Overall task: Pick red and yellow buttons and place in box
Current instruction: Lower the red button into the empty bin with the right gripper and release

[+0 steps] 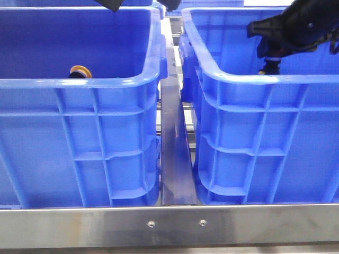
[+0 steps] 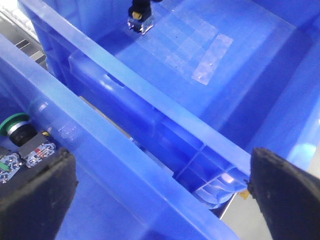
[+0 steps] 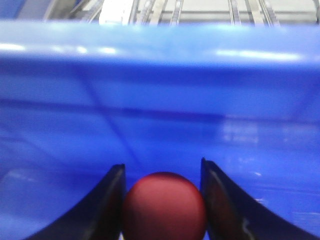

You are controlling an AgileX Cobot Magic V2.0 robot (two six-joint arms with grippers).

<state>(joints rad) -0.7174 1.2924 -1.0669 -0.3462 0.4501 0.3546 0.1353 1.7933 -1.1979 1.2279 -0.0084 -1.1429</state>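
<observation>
While my right pincer (image 3: 162,200) fills the lower centre of its wrist view, its two dark fingers (image 3: 107,205) press against either side of the red button (image 3: 164,206), whose domed cap sits between them; the pincer is closed onto that cap. Behind it a blue crate wall (image 3: 160,100) spans the frame, blurred, with a metal rack visible along the top edge. In the front view my right arm (image 1: 296,26) enters from the upper right and reaches down inside the right blue crate (image 1: 265,137), its tip visible above the near rim. The left blue crate (image 1: 79,143) occupies the left half of that frame, and an orange-yellow button (image 1: 80,71) shows just above its near rim, at the upper left. A metal divider (image 1: 175,148) runs between the two crates. In the left wrist view my left pincer (image 2: 160,195) stands wide apart, one black pad (image 2: 35,200) at lower left and the other at lower right, holding nothing, above the rims of the two crates. A green-capped button (image 2: 17,125) lies at the left edge, and a black button block (image 2: 140,15) rests on a crate floor at top centre.
</observation>
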